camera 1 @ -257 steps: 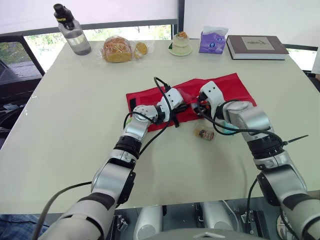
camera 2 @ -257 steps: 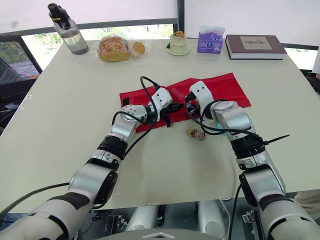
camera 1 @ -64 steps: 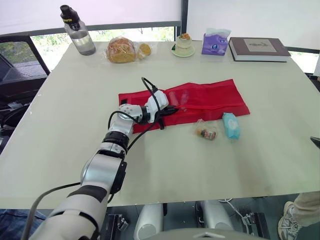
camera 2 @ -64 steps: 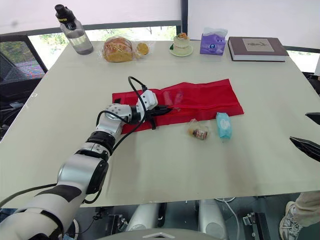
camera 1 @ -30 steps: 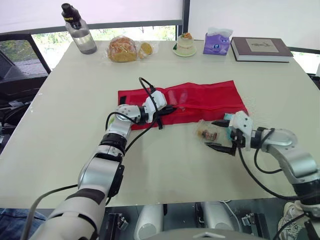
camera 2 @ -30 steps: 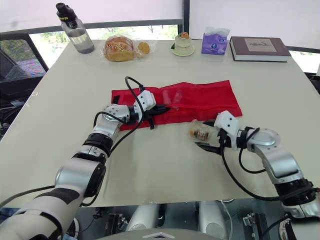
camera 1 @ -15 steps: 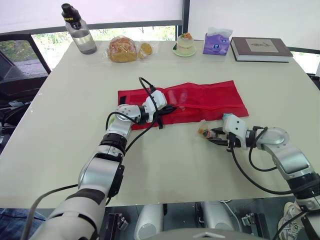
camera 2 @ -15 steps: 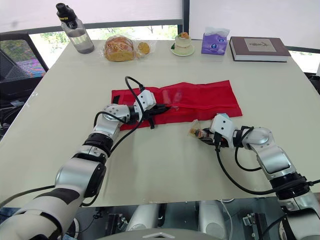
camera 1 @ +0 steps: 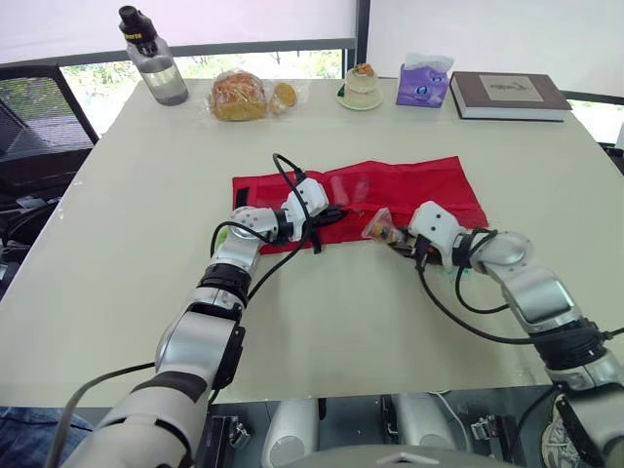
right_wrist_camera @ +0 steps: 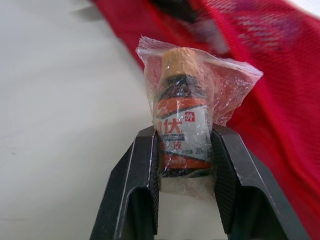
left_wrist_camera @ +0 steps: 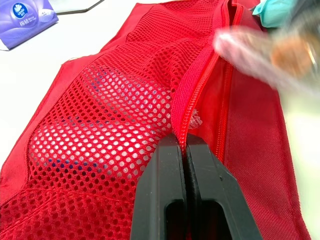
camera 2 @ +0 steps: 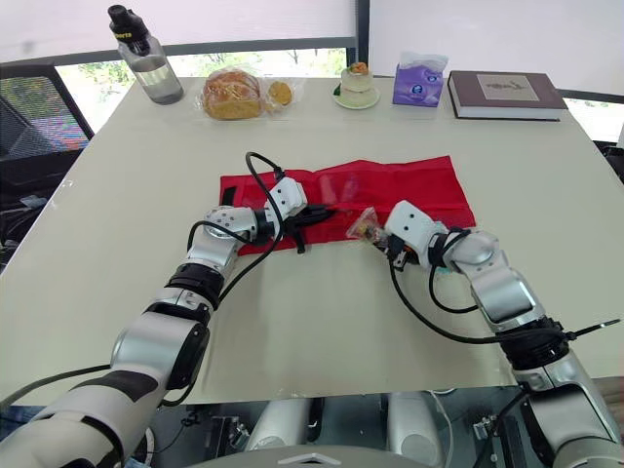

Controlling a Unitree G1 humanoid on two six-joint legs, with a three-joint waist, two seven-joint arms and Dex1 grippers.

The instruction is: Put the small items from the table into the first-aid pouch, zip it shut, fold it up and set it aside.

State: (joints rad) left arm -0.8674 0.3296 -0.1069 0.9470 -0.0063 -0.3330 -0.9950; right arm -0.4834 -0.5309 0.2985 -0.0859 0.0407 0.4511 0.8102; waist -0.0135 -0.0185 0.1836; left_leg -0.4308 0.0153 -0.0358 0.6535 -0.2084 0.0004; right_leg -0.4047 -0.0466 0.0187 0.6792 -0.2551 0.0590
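Note:
The red first-aid pouch [camera 1: 409,185] lies flat across the middle of the table, its mesh pocket [left_wrist_camera: 125,115] unzipped along the front edge. My left gripper [camera 1: 330,212] is shut on the pouch's zipper edge [left_wrist_camera: 200,85] and holds it. My right gripper [right_wrist_camera: 182,136] is shut on a small brown bottle in a clear plastic bag [camera 1: 378,227]. It holds the bottle just above the table at the pouch's front edge, a little right of the left gripper. A teal packet [left_wrist_camera: 274,10] lies by the pouch, behind the bottle in the left wrist view.
Along the table's far edge stand a water bottle [camera 1: 153,57], a bagged loaf of bread [camera 1: 237,96], a cupcake on a saucer [camera 1: 360,83], a purple tissue pack [camera 1: 421,80] and a brown book [camera 1: 507,93]. Bare tabletop lies in front of the pouch.
My right gripper has shut on the bagged bottle, lifted it and carried it left to the pouch's front edge. The left gripper has kept its hold on the zipper edge.

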